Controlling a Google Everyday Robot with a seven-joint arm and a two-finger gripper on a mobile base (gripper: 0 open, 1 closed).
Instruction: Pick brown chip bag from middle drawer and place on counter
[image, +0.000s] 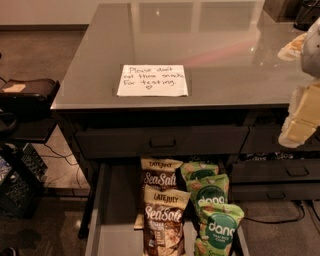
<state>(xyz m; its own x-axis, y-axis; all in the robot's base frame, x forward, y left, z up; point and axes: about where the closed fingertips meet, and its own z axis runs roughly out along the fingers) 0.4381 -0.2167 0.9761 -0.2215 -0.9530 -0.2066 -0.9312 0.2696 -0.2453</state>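
End effector (298, 125) at right edge of view, hanging below arm (313, 50), angled down-left.

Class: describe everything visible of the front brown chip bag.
The front brown chip bag is a dark brown pouch with a tan top band reading LATE JULY and white Sea Salt script. It lies face up in the middle drawer, before its twin, beside green dang pouches. The gripper hangs at the right edge, apart from it.

Green pouches (210, 194), handwritten note (152, 80)
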